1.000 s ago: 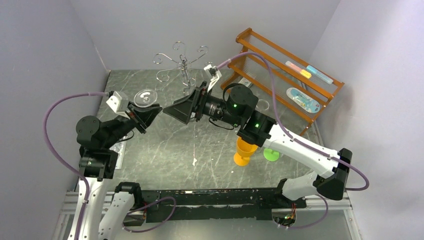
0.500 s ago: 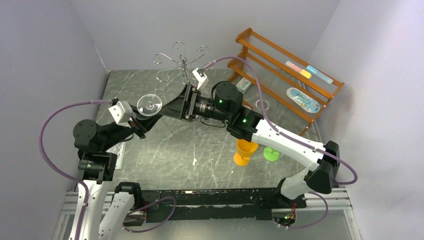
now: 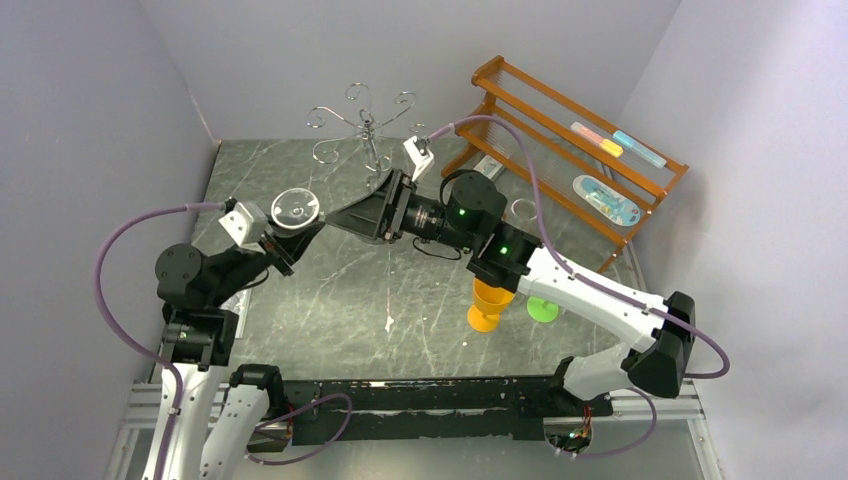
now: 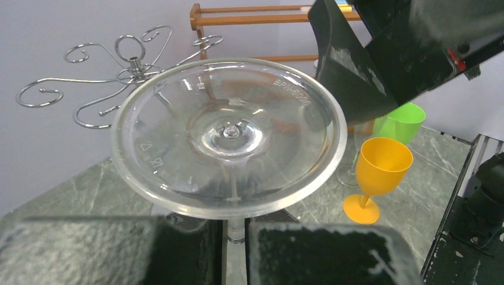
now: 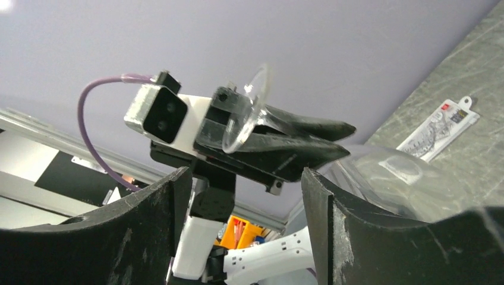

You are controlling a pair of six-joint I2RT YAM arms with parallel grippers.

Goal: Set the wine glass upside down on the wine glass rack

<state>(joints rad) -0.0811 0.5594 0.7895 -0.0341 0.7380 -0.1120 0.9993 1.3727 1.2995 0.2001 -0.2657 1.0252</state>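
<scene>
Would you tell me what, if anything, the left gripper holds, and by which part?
The left gripper holds the wine glass by its stem, just under the round foot.

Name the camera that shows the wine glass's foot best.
Left wrist: the foot of the wine glass fills the picture face-on, above the left gripper clamping the stem. The top view shows a small disc; the right wrist sees it edge-on.

Orange goblet [image 3: 490, 299] beside green goblet [image 3: 543, 310], near wooden shelf [image 3: 540, 90].

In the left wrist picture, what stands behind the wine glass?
The chrome rack and wooden shelf stand behind the wine glass; its bowl is hidden by the left gripper.
</scene>
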